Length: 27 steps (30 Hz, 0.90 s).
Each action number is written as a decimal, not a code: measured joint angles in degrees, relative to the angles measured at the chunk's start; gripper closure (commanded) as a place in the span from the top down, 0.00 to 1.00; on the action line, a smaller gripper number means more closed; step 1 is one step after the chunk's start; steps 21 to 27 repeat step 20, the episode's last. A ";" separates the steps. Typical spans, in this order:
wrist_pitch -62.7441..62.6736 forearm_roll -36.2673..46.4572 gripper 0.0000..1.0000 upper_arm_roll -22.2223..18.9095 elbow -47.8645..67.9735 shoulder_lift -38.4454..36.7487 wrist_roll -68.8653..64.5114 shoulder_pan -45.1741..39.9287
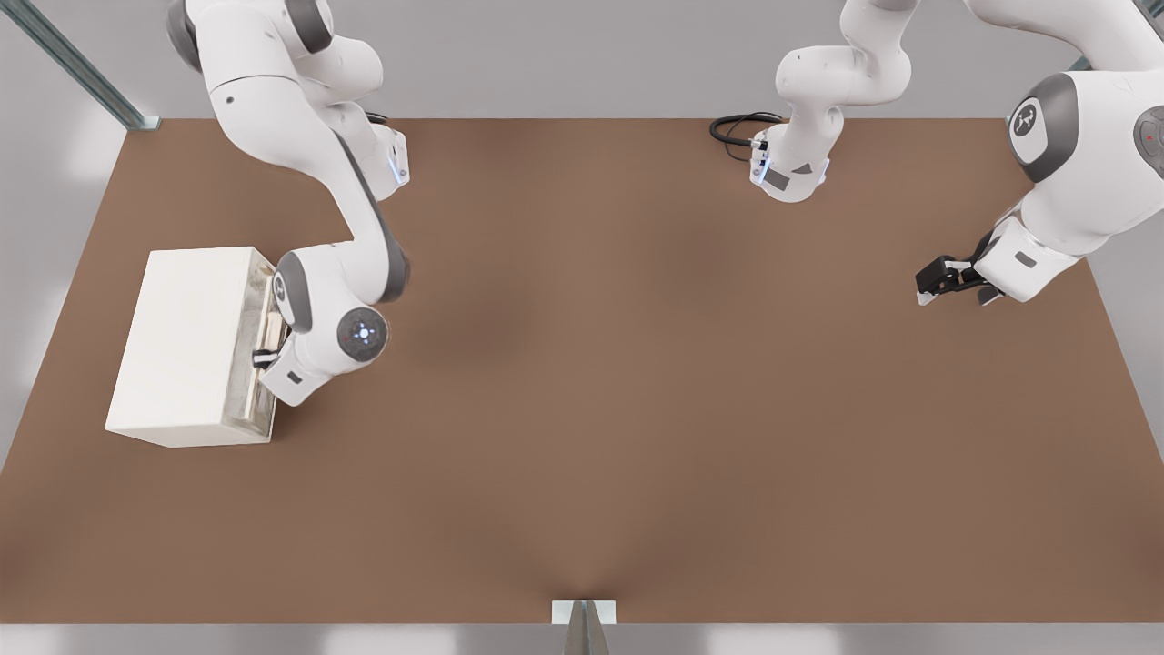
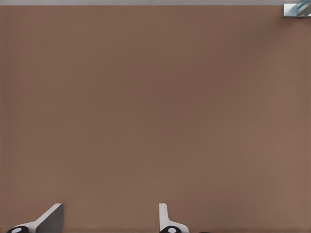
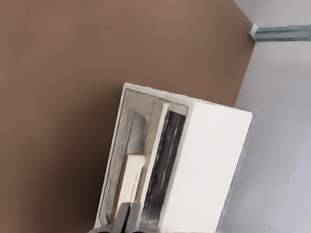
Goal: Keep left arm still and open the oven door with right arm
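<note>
Cream-white oven (image 1: 186, 350) sits at roughly 9 o'clock on the brown bench (image 1: 637, 409) in the front view, with its door side facing the bench's middle. The right arm (image 1: 332, 314) has reached down to that face, and its pincer (image 1: 265, 357) is right at the tan bar handle (image 3: 129, 184) of the oven door (image 3: 141, 165).

From the wrist view the door looks cracked open a bit: there's a gap between the cream frame and the oven body, with the dark glass showing edge-on behind it. So I'd say we're mid-pull, not done. The pincer fingers (image 3: 127, 221) look pressed together, right at the end of the handle. My read is they're pinching it, though the contact itself sits at the edge of the shot, so take that with a grain of salt.

How I'd do this bit well:
- Follow the door's arc, don't drag in a straight line. A straight pull fights the hinge and the handle could slip out.
- Keep the grip firm but let the wrist rotate with the door as it swings.
- Go slow. The oven is a light-looking box just sitting on the bench, so a hard yank might slide the whole thing toward 3 o'clock instead of opening it.
- Watch the elbow, it's hanging close over the oven's front edge.
</note>
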 measured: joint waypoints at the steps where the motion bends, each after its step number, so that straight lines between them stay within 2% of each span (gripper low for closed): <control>1: -1.87 4.49 0.00 0.01 4.89 0.07 -1.12 -1.10; 2: -3.50 9.38 0.14 -0.02 8.53 0.14 -2.25 -3.35; 3: -4.89 13.69 1.00 -0.09 11.39 0.18 -3.30 -5.07; 9: -9.13 25.44 1.00 -0.52 23.14 0.35 -8.76 -12.26; 14: -7.74 31.39 1.00 1.70 17.86 -4.78 -12.01 -16.71; 27: -6.68 33.61 1.00 1.79 17.68 -4.86 -14.89 -16.81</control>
